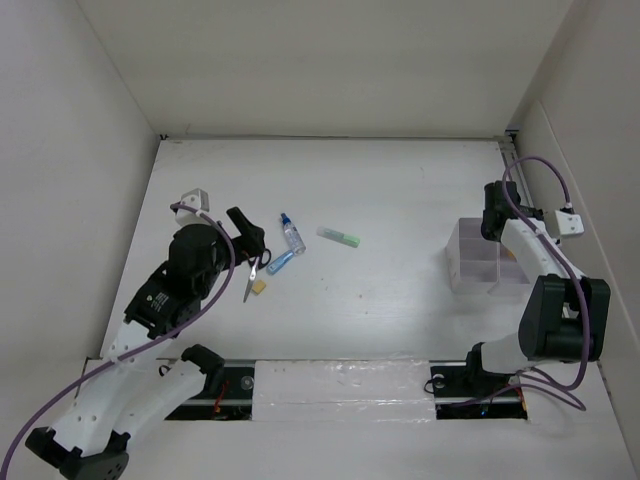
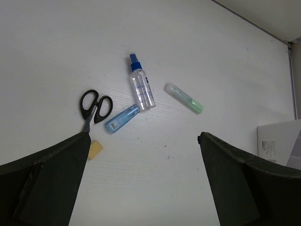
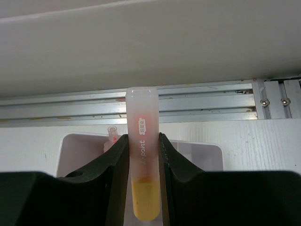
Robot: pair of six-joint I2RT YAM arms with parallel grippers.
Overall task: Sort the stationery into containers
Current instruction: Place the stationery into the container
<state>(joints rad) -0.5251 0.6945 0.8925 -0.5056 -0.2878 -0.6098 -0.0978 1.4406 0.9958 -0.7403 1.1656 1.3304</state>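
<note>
The right gripper (image 3: pixel 142 141) clamps 1 orange-and-yellow marker with a translucent cap (image 3: pixel 140 110), apparently poised over the translucent white plastic organiser bin (image 3: pixel 75 146). The next move is to lower it and let go. The left gripper (image 2: pixel 143 183) hangs wide open above the black-handled scissors (image 2: pixel 94 106).

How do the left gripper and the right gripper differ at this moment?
The left gripper is wide open and empty; the right gripper is shut on an orange marker. The left gripper hangs over the loose scissors and glue bottle; the right gripper is at the container on the other side. Both have dark fingers.
</note>
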